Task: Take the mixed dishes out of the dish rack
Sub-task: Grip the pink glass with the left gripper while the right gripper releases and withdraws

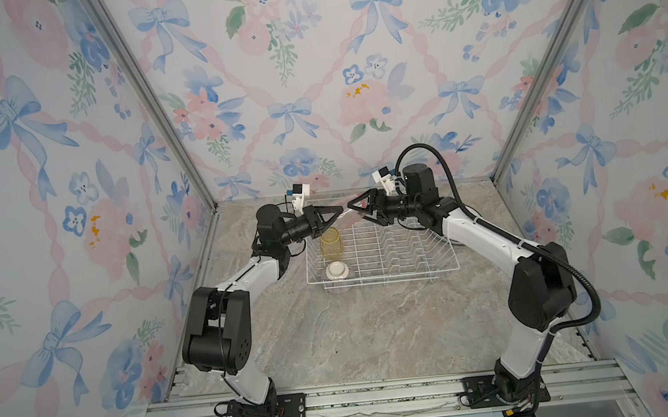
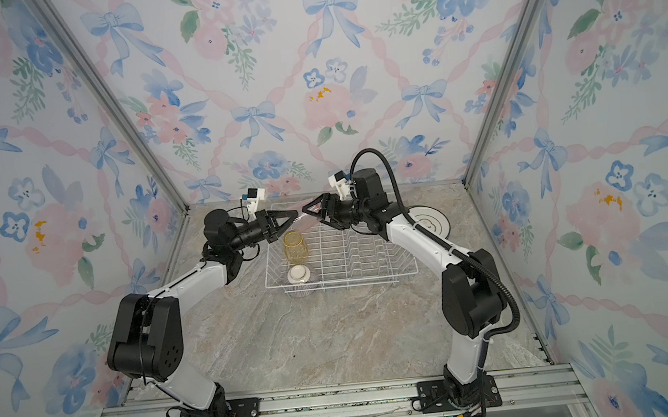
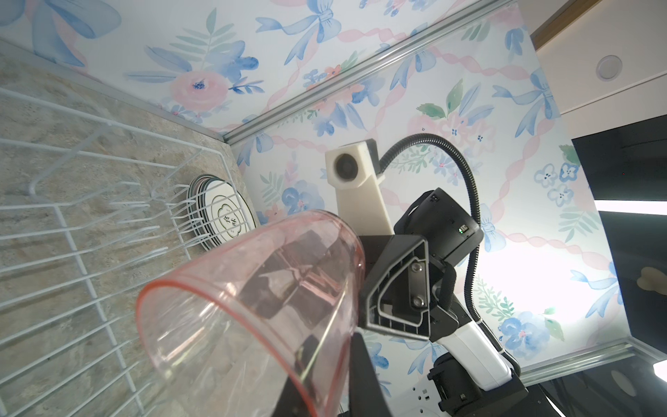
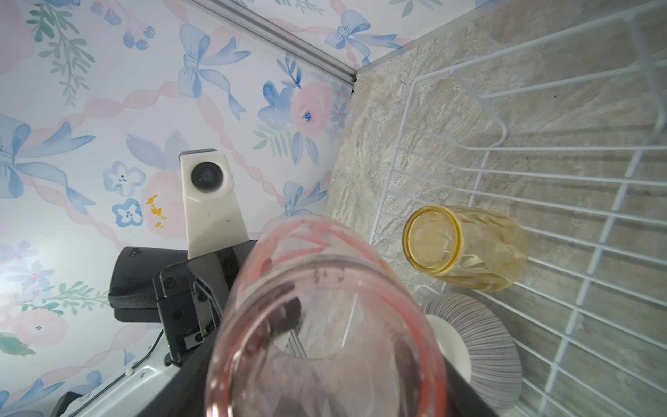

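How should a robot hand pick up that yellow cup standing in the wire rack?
Probably from straight above, fingers closing across the round side wall of the yellow cup, just below its top end. It stands roughly upright at the left end of the rack, with the wire wall close beside it and the upturned bowl just in front, so a sideways reach looks cramped.

Both top views: high, front, tilted down, far; dish rack [image 1: 405,273] mid-frame. L wrist cam [image 4: 207,180] and R wrist cam [image 3: 348,169]: close-up, facing each other across pink tumbler [image 3: 252,289]; both share dish rack.
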You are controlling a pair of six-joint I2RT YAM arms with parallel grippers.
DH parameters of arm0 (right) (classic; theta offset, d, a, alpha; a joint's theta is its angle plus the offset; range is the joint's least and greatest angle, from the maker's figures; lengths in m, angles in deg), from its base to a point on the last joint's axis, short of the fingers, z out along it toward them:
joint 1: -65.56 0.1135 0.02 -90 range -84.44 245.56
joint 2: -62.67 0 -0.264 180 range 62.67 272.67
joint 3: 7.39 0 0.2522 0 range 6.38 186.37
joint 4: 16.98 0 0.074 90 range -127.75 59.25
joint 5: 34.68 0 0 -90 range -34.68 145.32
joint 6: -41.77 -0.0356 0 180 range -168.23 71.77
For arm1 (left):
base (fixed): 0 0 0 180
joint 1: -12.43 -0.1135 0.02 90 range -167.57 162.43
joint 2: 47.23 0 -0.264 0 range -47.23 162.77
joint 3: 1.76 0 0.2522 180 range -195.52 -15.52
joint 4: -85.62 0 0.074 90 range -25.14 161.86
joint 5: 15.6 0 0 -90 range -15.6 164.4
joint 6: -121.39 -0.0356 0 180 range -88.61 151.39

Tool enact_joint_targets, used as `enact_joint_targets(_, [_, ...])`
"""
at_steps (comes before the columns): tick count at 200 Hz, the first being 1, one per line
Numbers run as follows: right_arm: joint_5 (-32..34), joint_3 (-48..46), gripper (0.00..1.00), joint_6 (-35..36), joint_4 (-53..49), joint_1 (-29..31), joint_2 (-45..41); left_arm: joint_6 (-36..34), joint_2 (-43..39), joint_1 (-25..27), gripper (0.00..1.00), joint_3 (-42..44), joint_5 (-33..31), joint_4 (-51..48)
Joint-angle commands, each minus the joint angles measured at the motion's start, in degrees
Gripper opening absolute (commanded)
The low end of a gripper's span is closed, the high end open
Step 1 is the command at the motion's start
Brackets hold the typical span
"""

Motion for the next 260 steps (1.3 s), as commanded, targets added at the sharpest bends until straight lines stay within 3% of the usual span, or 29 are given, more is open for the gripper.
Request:
enact_joint_targets(1, [-0.5, -0.9, 0.36, 0.6, 1.1, 0.9, 2.0, 0.7, 1.0, 0.8, 0.00, -0.7, 1.7, 3.7])
enact_joint_targets(26, [-0.9, -1.0, 0.44, 0.6, 1.4, 0.7, 2.3, 0.7, 1.0, 0.8, 0.00, -1.3, 1.8, 4.0])
enact_joint_targets(50, [-1.0, -1.1, 0.63, 1.0, 2.0, 0.3, 2.0, -0.1, 0.5, 0.9, 0.00, -1.7, 1.8, 4.0])
enact_joint_targets(105, [-1.2, -0.9, 0.89, 1.1, 2.2, -1.4, 1.1, -1.5, -0.9, 1.1, 0.00, -1.4, 2.3, 4.0])
enact_joint_targets(146, [0.9, -1.6, 0.92, 2.4, 0.9, -3.5, -0.5, -2.7, -1.7, 2.1, 0.00, -0.9, 2.7, 4.0])
enact_joint_targets(189, [8.1, -1.1, 0.92, 9.0, -10.1, -9.6, -5.1, -4.8, -4.0, 3.6, 0.00, 1.7, 3.0, 3.0])
enact_joint_targets(200, [9.7, 0.6, 0.92, 12.4, -14.7, -10.9, -5.7, -8.8, -5.2, 4.6, 0.00, 2.1, 2.6, -1.1])
enact_joint_targets(211, [11.8, 2.4, 0.92, 16.6, -19.0, -11.8, -6.1, -17.8, -7.1, 6.2, 0.00, 1.1, 0.6, -11.7])
enact_joint_targets(221, [13.3, 3.5, 0.92, 18.8, -21.3, -12.7, -6.5, -31.5, -8.7, 8.6, 0.00, -2.4, -4.4, -29.5])
enact_joint_targets(237, [14.9, 4.5, 0.92, 20.4, -23.2, -14.1, -7.0, -51.8, -8.6, 14.1, 0.00, -11.1, -19.1, -57.3])
enact_joint_targets(260, [16.8, 5.9, 0.92, 22.9, -25.7, -15.2, -7.6, -57.7, -9.7, 18.8, 0.00, -14.0, -30.5, -66.1])
